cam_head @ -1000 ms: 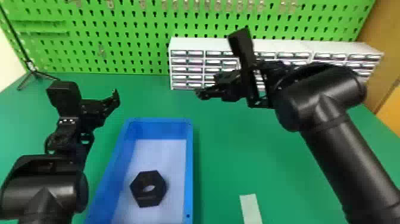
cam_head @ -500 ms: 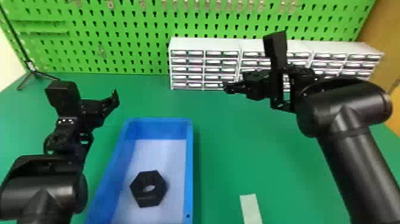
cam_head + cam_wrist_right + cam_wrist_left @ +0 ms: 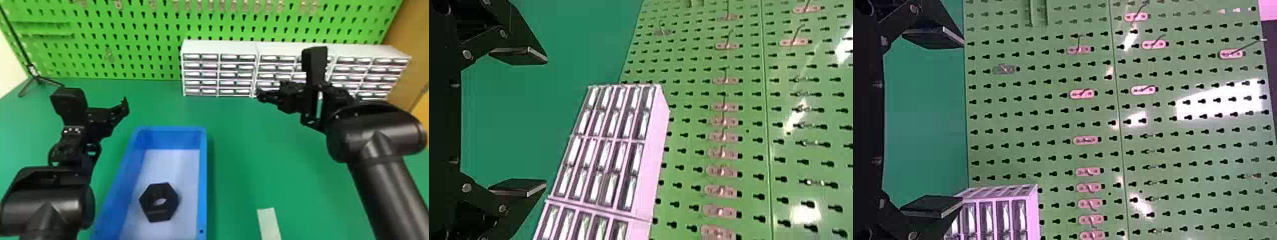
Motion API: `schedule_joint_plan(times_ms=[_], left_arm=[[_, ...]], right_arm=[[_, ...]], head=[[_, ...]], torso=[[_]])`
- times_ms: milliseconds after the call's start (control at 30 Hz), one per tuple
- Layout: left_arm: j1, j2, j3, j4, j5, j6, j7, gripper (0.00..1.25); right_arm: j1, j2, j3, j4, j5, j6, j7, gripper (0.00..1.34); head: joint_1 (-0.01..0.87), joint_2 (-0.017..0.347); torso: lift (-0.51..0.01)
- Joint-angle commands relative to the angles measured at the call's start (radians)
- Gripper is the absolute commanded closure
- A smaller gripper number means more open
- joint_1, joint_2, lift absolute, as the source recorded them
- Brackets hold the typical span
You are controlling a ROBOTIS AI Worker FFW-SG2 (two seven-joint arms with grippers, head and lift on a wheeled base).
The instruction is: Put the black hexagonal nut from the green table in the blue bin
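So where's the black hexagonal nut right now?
In the head view, the black hexagonal nut lies flat inside the blue bin, left of the pale strip on the green table.

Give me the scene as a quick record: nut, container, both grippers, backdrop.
target: black hexagonal nut, flat in the blue bin
container: the bin, on the green table
left gripper: open, empty, left of the bin
right gripper: open, empty, right of the bin
backdrop: white drawer units before a green pegboard
placement: done
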State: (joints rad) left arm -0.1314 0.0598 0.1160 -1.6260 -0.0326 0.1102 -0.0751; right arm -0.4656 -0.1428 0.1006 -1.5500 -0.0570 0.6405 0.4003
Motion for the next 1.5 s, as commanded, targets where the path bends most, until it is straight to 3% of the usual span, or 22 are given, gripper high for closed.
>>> schedule_joint_plan(times_ms=[0, 300, 533, 767, 933, 1233, 1467], left_arm=[[0.001, 0.0, -0.001, 0.0, -0.001, 0.002, 0.0, 0.17], [0.003, 0.0, -0.007, 0.0, 0.002, 0.002, 0.009, 0.17], [0.004, 0.0, -0.009, 0.0, 0.005, 0.002, 0.015, 0.17], [0.007, 0.0, -0.012, 0.0, 0.008, 0.002, 0.025, 0.17], [0.009, 0.0, -0.016, 0.002, 0.01, 0.002, 0.037, 0.17], [0.015, 0.0, -0.018, 0.002, 0.019, 0.002, 0.049, 0.16], [0.019, 0.0, -0.018, 0.002, 0.028, 0.002, 0.054, 0.16]], right_arm=[[0.025, 0.008, -0.018, 0.002, -0.001, -0.032, -0.023, 0.39], [0.087, 0.034, -0.05, 0.005, -0.024, -0.142, -0.106, 0.39], [0.131, 0.042, -0.045, 0.038, -0.04, -0.292, -0.163, 0.39], [0.163, 0.052, -0.048, 0.039, -0.026, -0.338, -0.218, 0.39], [0.203, 0.065, -0.048, 0.039, -0.026, -0.43, -0.33, 0.4], [0.229, 0.068, -0.027, 0.039, -0.021, -0.492, -0.437, 0.4], [0.236, 0.069, -0.027, 0.041, -0.007, -0.509, -0.454, 0.4]], head=[[0.683, 0.028], [0.683, 0.028], [0.683, 0.028], [0.683, 0.028], [0.683, 0.028], [0.683, 0.028], [0.683, 0.028]], torso=[[-0.096], [-0.096], [-0.096], [-0.096], [-0.096], [-0.096], [-0.096]])
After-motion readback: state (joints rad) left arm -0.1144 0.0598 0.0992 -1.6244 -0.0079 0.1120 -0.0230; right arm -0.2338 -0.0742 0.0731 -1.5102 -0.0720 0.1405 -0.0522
